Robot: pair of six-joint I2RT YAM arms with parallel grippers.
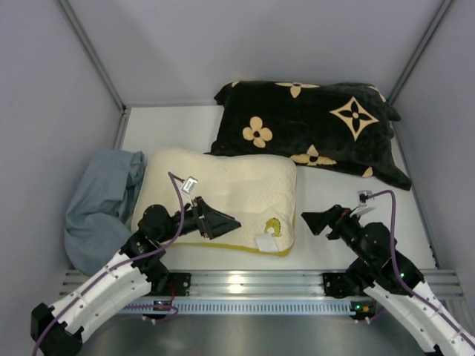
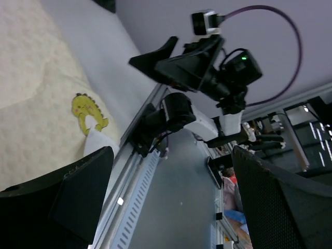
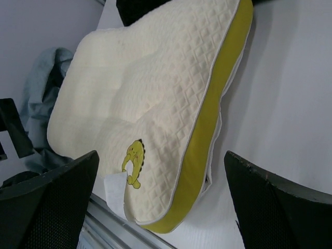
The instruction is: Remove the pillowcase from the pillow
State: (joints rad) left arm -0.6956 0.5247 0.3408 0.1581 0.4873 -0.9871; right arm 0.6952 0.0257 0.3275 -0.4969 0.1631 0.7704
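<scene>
"Start at the near edge. What are the arms doing?"

"Both reach out from the ribbed aluminium rail [image 1: 245, 285] they're bolted to. The left end effector [image 1: 221, 221] hangs over the near-left part of the cream, knit-textured rectangular pillow [image 1: 230, 182], jaws wide apart with nothing between them. It doesn't touch the knit. The right end effector [image 1: 315, 220] sits just off the pillow's right end, over the bare white desk [image 1: 334, 193]. It's spread just as wide, it's empty too, and it points back at the pillow."

"Why would they face each other like that?"

"They flank the pillow's near edge, which looks like a stance for pinning one end and pulling at the other. With nothing in either, I'd say the job is done rather than starting."

"So where's the cover?"

"The soft grey-blue fabric pillowcase [image 1: 100, 208] lies in a crumpled heap at the desk's left edge, between the pillow's left end and the side wall. Only its plain face shows. The pillow lies bare and flat, and you can see its yellow-green edge band [image 3: 212, 104], the small yellow-green emblem [image 1: 273, 227] and the white tag [image 1: 266, 242] near the front right corner."

"And farther back?"

"A black plush cushion with tan flower motifs [image 1: 312, 122] sits at the far right. Its near edge is right against the pillow's far side, and neither arm is near it."
</scene>
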